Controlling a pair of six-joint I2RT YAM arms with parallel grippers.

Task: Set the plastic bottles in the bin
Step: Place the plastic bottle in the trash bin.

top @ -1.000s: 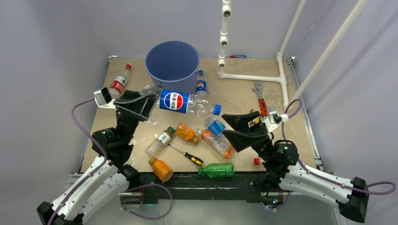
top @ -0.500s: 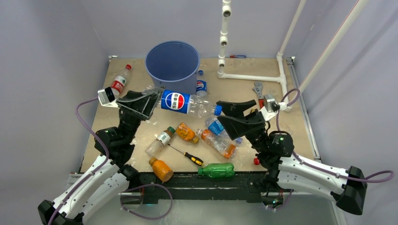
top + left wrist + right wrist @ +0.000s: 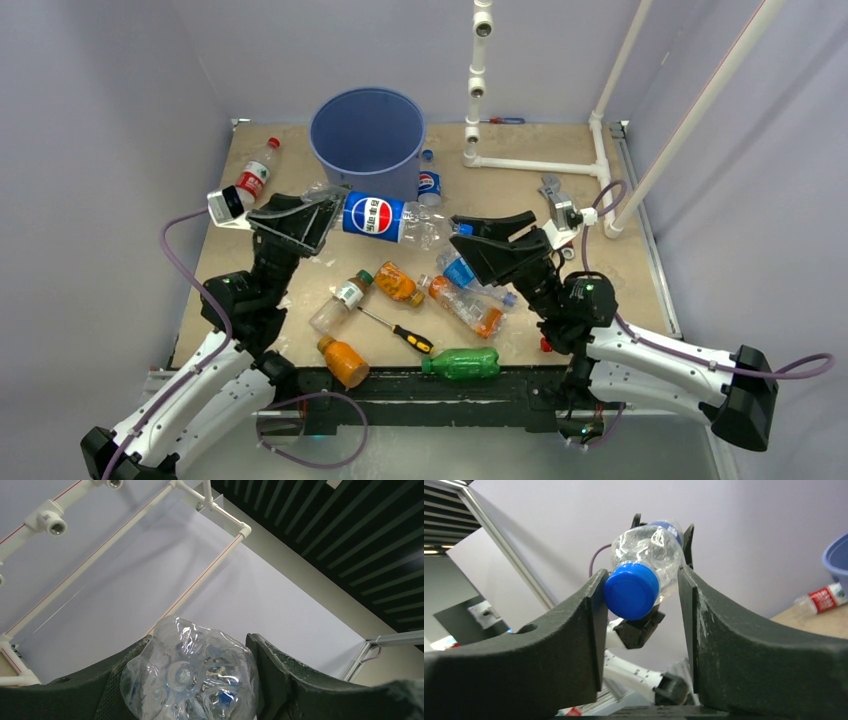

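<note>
- Near edge first: green bottle (image 3: 462,363) and orange bottle (image 3: 344,361), both flat on the table, untouched.
- Just past them, mid-table: cluster of four bottles (image 3: 398,283), all on their sides, a screwdriver (image 3: 398,331) lying among them.
- Above that cluster, held off the table: Pepsi bottle (image 3: 385,217), just in front of the bin (image 3: 367,130), not yet over its rim.
- Long axis about level, running left to right across the table; base to the left, blue cap to the right.
- Left gripper (image 3: 320,205) clamped on the base end.
- Right gripper (image 3: 460,235) straddling the cap end, cap against one finger; hard to tell whether truly pinching.
- Further back: small Pepsi bottle (image 3: 429,186) just beside the bin, red-label bottle (image 3: 255,175) lying far left.
- Nothing showing inside the bin; by that, barely begun, every bottle left to go.
</note>
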